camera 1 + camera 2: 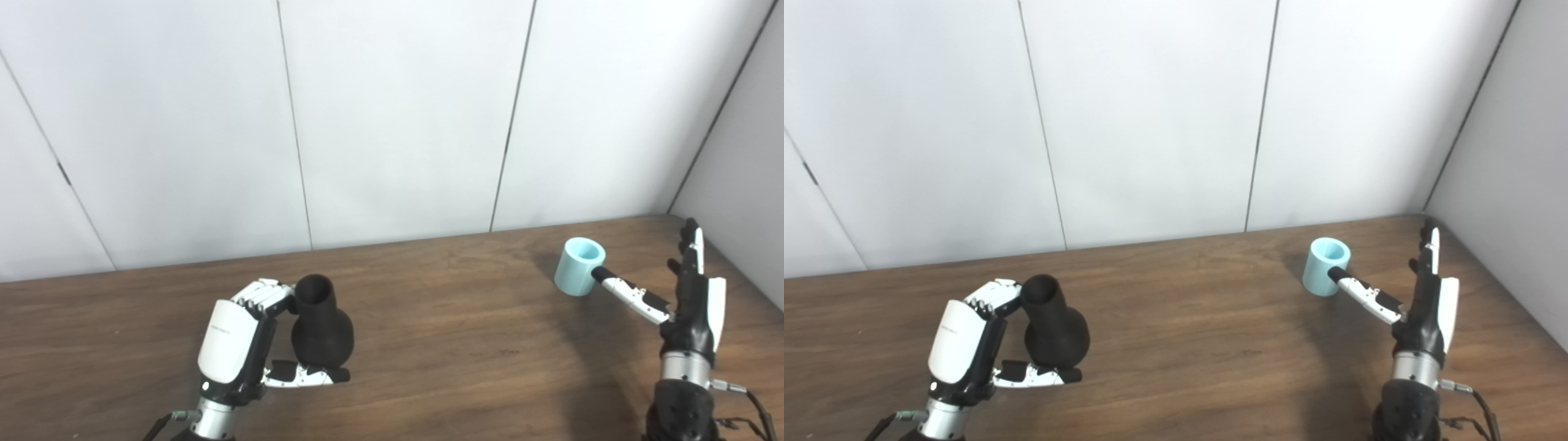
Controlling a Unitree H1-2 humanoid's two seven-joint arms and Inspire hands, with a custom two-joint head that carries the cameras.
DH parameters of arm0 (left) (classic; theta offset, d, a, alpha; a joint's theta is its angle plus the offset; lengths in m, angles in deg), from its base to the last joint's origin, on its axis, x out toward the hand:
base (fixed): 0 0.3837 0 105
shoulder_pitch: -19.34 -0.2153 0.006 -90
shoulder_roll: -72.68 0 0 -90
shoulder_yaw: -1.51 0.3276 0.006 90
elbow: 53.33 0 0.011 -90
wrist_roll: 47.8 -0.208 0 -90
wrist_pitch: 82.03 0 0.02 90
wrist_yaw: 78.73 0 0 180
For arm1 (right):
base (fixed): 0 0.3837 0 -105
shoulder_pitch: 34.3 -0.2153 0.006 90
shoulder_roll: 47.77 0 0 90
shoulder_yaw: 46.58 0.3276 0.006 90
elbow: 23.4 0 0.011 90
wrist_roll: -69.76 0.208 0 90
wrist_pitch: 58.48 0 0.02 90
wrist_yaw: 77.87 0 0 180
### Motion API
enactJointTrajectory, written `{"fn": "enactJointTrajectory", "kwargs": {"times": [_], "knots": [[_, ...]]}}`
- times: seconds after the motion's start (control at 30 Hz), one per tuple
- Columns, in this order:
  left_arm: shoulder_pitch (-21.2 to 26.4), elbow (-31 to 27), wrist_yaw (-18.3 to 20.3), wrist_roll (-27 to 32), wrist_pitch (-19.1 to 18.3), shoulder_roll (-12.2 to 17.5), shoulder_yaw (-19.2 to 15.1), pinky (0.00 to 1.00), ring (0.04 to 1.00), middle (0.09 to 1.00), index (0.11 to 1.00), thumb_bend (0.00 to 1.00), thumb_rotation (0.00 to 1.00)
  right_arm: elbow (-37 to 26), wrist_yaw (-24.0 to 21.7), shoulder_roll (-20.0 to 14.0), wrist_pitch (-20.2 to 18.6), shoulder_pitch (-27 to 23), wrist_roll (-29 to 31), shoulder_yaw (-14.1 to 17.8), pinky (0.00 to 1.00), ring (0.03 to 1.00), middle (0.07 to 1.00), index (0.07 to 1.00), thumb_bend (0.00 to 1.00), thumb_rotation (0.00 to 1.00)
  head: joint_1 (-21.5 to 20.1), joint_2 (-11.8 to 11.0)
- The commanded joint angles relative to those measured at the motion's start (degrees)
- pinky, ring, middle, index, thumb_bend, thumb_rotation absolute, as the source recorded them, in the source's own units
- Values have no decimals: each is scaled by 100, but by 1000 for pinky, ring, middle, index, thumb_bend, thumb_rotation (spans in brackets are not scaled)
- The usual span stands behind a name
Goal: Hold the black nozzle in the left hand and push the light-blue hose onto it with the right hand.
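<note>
Nearest the camera, at the near left of the wooden table (465,343), the left hand (242,343) curls around the black nozzle (320,324): fingers (266,295) hooked on its narrow neck, thumb (306,373) under the bulbous base. Whether the clasp is firm or only cradling I cannot tell, but the nozzle stands upright, open mouth up.

Far right, the light-blue hose (579,266), a short stubby tube, sits on the table with its opening tipped upward. The right hand (689,306) is spread wide, fingers pointing away from the camera, holding nothing; only its thumb (625,291) reaches out toward the hose, still short of it.

Risks, as I judge them: a lone thumb coming against a light tube may nudge or roll it further off rather than secure it, so the fingers need to wrap round before lifting. Later, pressing the hose onto the neck could tilt the nozzle if the left clasp is loose.

Hose and nozzle lie well apart, with only bare tabletop between them. White wall panels (398,122) stand behind; the side wall sits close beside the right hand, leaving little room on that side.
</note>
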Motion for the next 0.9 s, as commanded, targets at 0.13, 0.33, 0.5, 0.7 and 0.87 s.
{"fn": "enactJointTrajectory", "kwargs": {"times": [0.13,0.33,0.5,0.7,0.87], "knots": [[-672,602,-164,1,103,35,202,588,445,431,515,521,0,273,-95,-270,-145,-302,67,-130,794,882,907,923,941,332,7,3],[-705,547,-147,-13,102,28,192,588,445,433,514,521,0,887,-270,-391,88,-480,487,-183,798,878,905,933,924,246,44,32],[-747,493,-45,-32,95,25,125,609,451,437,513,522,0,1483,-199,-586,190,-687,285,-429,742,822,858,879,948,291,48,48],[-750,435,-61,-78,101,85,216,590,444,441,509,522,0,1787,-161,-610,297,-837,386,-533,723,792,829,839,967,339,44,62],[-786,384,8,-111,92,77,182,602,448,444,509,522,0,1846,-215,-564,205,-975,505,-580,740,814,843,846,929,293,58,78]]}}
